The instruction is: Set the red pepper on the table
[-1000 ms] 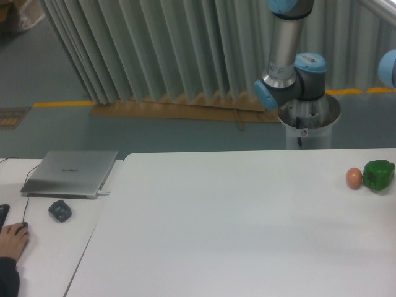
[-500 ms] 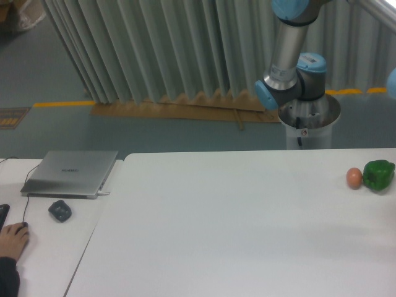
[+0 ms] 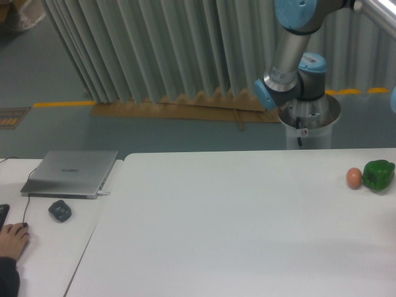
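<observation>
White table | arm upright behind far edge | jaws out of frame

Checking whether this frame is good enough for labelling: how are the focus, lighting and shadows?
Fixed camera: soft throughout, small things like the egg and green pepper lack crisp edges; lighting is even and cool, no hard glare on the table; shadows are faint. Neither pincer nor red pepper is in frame.

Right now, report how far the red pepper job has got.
Done: nothing visible; no red pepper lies on the table, only the egg and the green pepper. In hand: unknown, since the gripper is out of view. Left: setting the pepper down.
</observation>
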Motion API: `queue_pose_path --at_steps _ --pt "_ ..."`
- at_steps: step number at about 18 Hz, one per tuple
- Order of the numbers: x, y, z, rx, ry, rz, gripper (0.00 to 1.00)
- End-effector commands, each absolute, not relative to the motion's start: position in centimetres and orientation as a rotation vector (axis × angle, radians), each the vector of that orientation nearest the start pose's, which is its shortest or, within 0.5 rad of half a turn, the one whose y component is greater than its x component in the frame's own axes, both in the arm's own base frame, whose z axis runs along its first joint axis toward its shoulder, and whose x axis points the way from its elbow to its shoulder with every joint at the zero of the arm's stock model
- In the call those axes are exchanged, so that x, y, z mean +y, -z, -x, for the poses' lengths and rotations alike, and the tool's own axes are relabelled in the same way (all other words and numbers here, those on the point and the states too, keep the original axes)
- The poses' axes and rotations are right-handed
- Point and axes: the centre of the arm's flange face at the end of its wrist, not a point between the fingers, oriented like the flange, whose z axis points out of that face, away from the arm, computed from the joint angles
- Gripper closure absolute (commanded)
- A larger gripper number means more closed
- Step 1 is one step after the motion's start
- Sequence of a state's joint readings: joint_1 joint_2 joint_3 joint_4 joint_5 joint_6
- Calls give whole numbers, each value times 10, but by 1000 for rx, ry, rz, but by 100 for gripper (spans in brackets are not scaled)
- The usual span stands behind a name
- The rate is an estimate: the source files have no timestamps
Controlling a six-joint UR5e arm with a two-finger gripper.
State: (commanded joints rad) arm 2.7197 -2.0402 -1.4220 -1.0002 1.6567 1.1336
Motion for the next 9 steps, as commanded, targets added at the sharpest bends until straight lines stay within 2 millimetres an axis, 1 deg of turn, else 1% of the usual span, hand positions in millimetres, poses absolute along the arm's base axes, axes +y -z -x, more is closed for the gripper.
queue_pose_path --at_steps 2,3,5,7,9 --pt "393 -337 579 -47 -392 3096 0" --pt "392 -328 583 -55 -375 3103 0" --pt "393 -316 589 -60 -356 3111 0" --pt "392 -311 593 -64 -350 3114 0" --pt "392 -308 592 -64 -342 3118 0"
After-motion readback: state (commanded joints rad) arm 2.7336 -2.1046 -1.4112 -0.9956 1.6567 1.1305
